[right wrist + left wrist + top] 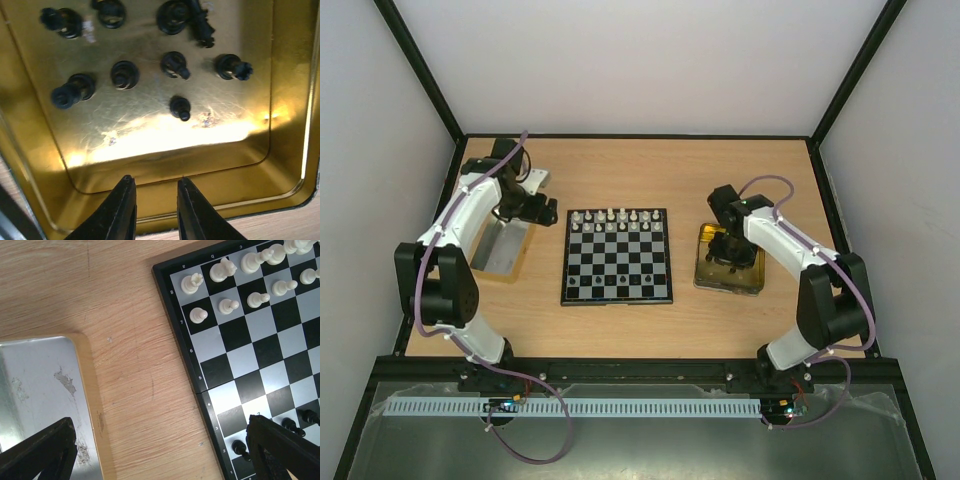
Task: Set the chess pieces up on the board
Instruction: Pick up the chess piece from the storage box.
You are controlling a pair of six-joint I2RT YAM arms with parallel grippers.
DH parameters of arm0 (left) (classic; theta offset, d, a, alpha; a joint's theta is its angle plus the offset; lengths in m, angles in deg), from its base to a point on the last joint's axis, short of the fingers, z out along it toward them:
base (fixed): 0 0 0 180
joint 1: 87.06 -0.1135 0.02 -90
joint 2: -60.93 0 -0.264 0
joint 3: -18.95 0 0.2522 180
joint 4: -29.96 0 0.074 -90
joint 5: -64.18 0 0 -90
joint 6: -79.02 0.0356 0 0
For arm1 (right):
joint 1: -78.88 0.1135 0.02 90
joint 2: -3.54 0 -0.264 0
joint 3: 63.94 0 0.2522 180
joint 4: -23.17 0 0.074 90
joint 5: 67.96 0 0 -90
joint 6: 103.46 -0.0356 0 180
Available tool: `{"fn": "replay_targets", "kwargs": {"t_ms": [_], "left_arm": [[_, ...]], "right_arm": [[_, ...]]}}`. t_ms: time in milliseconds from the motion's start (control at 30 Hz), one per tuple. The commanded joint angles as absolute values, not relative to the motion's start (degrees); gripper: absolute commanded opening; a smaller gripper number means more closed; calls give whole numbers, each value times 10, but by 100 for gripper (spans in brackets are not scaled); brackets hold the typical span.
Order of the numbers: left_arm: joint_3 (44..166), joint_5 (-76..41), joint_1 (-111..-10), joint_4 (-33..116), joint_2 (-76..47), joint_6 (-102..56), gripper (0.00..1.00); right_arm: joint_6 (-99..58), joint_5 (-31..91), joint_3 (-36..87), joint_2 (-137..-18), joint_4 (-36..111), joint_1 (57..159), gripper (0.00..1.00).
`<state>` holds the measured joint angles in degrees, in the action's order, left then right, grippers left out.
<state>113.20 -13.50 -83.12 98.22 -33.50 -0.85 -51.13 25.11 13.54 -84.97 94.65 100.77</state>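
Note:
The board (617, 262) lies in the middle of the table, and its left edge (260, 355) shows in the left wrist view. White chess pieces (617, 220) fill its two far rows (227, 305). A few black pieces (241, 448) stand on its near rows. Several more black pieces (179, 107) stand and lie in the gold tray (165, 137). My right gripper (155, 179) hangs over that tray, open by a narrow gap with nothing between its fingers. My left gripper (160, 422) is wide open over bare wood between the board and the silver tray (542, 208).
The silver-grey metal tray (35, 390) lies left of the board (502, 250), scuffed, with no pieces showing on the part in view. The gold tray (705, 272) sits right of the board. White walls with a black frame close in the table on three sides.

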Motion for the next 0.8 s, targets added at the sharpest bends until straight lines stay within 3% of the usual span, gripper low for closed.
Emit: {"fn": "replay_targets", "kwargs": {"t_ms": [0,767], "left_arm": [[1148,-135,-828,987,-346,-3,92],[1150,-147,-827,1004,-345,-1,92]], "right_arm": [[-509,252,119,-851,910,985,22],[-502,278,43,-858,820,926,21]]}}
